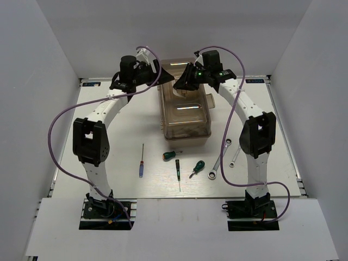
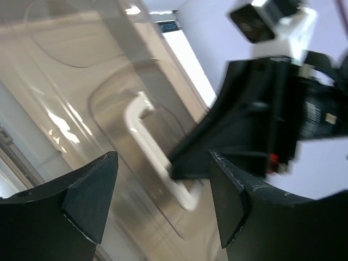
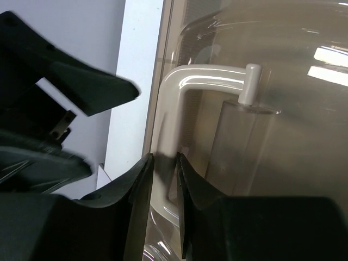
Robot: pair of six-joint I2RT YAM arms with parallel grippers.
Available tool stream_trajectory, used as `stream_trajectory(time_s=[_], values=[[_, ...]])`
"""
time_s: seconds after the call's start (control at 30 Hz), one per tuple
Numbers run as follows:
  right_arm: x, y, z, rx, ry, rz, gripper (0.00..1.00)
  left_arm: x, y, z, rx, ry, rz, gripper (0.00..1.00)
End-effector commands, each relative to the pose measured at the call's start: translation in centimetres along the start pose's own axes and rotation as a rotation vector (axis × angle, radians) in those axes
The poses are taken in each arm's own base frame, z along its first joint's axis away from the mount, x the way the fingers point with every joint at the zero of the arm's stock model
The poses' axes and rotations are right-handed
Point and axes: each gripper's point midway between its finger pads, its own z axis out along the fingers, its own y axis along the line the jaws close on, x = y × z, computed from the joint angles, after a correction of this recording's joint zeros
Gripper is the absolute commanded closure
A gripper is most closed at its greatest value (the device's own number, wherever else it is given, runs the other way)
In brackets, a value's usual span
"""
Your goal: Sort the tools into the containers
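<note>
The translucent brown toolbox (image 3: 283,136) stands at the back middle of the table. My right gripper (image 3: 165,163) is partly open around one leg of the lid's pale handle (image 3: 201,81), at the box's far end (image 1: 182,82). My left gripper (image 2: 163,201) is open and empty just above the lid, close to the handle (image 2: 147,136) and facing the right gripper (image 2: 255,125). In front of the box lie the blue screwdriver (image 1: 142,162), three green-handled screwdrivers (image 1: 172,155) (image 1: 178,173) (image 1: 196,168), the long wrench (image 1: 220,160) and the short wrench (image 1: 237,155).
White walls enclose the table on the left, back and right. Purple cables loop from both arms over the table. The two arm bases (image 1: 106,209) (image 1: 253,209) sit at the near edge.
</note>
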Motion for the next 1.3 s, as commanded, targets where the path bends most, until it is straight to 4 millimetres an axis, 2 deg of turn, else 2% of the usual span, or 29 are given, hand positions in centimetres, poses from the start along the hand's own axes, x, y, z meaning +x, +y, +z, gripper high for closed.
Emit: stream_trajectory(time_s=[0.0,0.13,0.23,0.27,0.37,0.47,0.57,0.63,0.93,1.0,1.1,1.13,1.17,1.23,1.27], values=[[-0.2,2.6,-0.2,-0.098,0.006,-0.018,0.71,-0.7,-0.2,0.7,-0.039,-0.010,-0.017,0.23],[-0.1,2.6,-0.1,-0.100,0.010,-0.014,0.71,-0.5,1.2,1.5,-0.077,-0.017,-0.068,0.26],[0.1,2.7,-0.2,-0.106,0.015,-0.013,0.71,-1.1,0.5,2.0,-0.073,-0.028,-0.086,0.29],[0.0,2.5,-0.1,-0.102,0.013,-0.012,0.71,-0.7,1.1,2.3,-0.079,-0.019,-0.103,0.31],[0.1,2.8,-0.1,-0.108,0.017,-0.014,0.71,-1.3,1.0,2.7,-0.072,-0.028,-0.107,0.34],[0.1,2.5,0.0,-0.106,0.018,-0.007,0.71,-0.6,0.8,3.2,-0.069,0.003,-0.120,0.39],[0.1,2.4,0.1,-0.107,0.022,-0.001,0.72,-0.6,0.4,3.0,-0.071,0.021,-0.131,0.39],[-0.1,2.2,0.0,-0.107,0.021,0.001,0.72,0.1,0.2,3.0,-0.080,0.050,-0.138,0.39],[-0.6,2.8,-0.3,-0.160,0.012,-0.023,0.74,2.1,0.9,3.5,-0.086,0.146,-0.198,0.42],[-0.7,3.0,-0.7,-0.174,0.011,-0.041,0.69,2.5,1.5,3.9,-0.096,0.160,-0.210,0.43],[-0.8,3.7,-2.0,-0.201,0.011,-0.092,0.54,3.1,1.9,3.9,-0.112,0.182,-0.229,0.43],[-0.7,3.6,-2.9,-0.191,0.020,-0.112,0.52,2.6,1.8,4.1,-0.105,0.174,-0.213,0.45],[-0.6,4.0,-3.8,-0.204,0.027,-0.128,0.52,3.1,2.0,3.9,-0.119,0.193,-0.228,0.45],[-0.8,3.2,-5.9,-0.174,0.035,-0.168,0.51,3.0,2.0,4.1,-0.120,0.196,-0.222,0.46],[-0.1,2.9,-6.9,-0.153,0.058,-0.183,0.51,3.3,2.4,4.2,-0.124,0.202,-0.227,0.47]])
